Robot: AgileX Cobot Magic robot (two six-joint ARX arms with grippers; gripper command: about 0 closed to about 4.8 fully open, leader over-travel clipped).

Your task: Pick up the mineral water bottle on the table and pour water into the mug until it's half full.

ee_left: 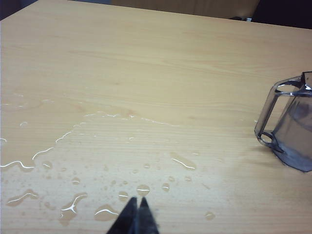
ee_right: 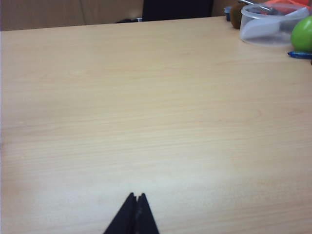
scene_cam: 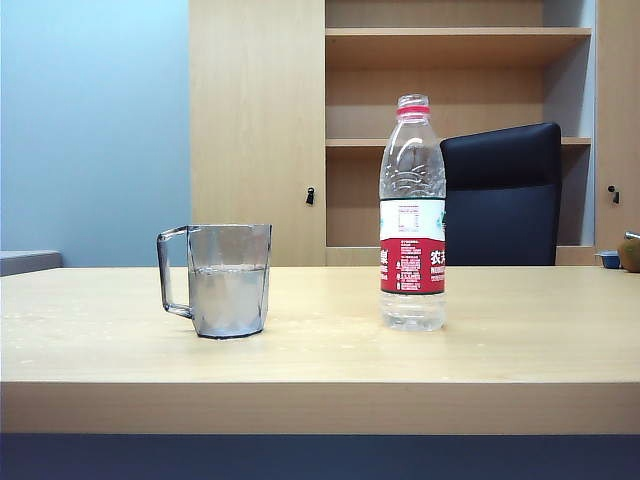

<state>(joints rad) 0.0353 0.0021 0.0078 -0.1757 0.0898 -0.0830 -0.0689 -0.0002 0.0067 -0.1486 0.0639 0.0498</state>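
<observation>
Both your grippers are clenched on nothing: left gripper [ee_left: 136, 201] above spilled droplets [ee_left: 73, 204], right gripper [ee_right: 136, 196] over bare table [scene_cam: 320, 350]. Your mug [scene_cam: 228, 280] stands about half full, mineral water bottle [scene_cam: 412, 215] upright near it.

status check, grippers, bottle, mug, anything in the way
Left gripper shut, right gripper shut, both empty over table. Mineral water bottle upright, uncapped; mug about half full. Spilled water near left gripper.
</observation>
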